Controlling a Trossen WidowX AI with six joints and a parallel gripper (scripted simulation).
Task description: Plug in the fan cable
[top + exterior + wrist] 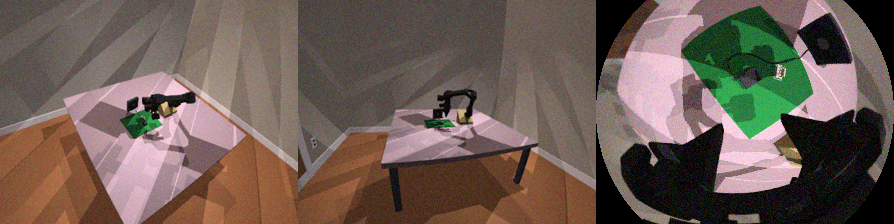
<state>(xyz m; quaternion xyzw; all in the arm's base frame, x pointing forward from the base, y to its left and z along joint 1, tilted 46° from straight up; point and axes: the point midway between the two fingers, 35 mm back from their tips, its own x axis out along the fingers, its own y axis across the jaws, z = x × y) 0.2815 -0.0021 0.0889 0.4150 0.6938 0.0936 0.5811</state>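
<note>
The green board lies flat on the pink table. A small dark plug sits on the board near its middle. Its thin black cable loops across the board to the black square fan just off the board's far edge. A small white part sits on the board beside the plug. I can tell the header from the plug. My gripper is open, hangs above the board, and has nothing between its fingers.
The arm's tan base block stands on the table to the right of the board. The table's edges and the wooden floor lie well away from the board.
</note>
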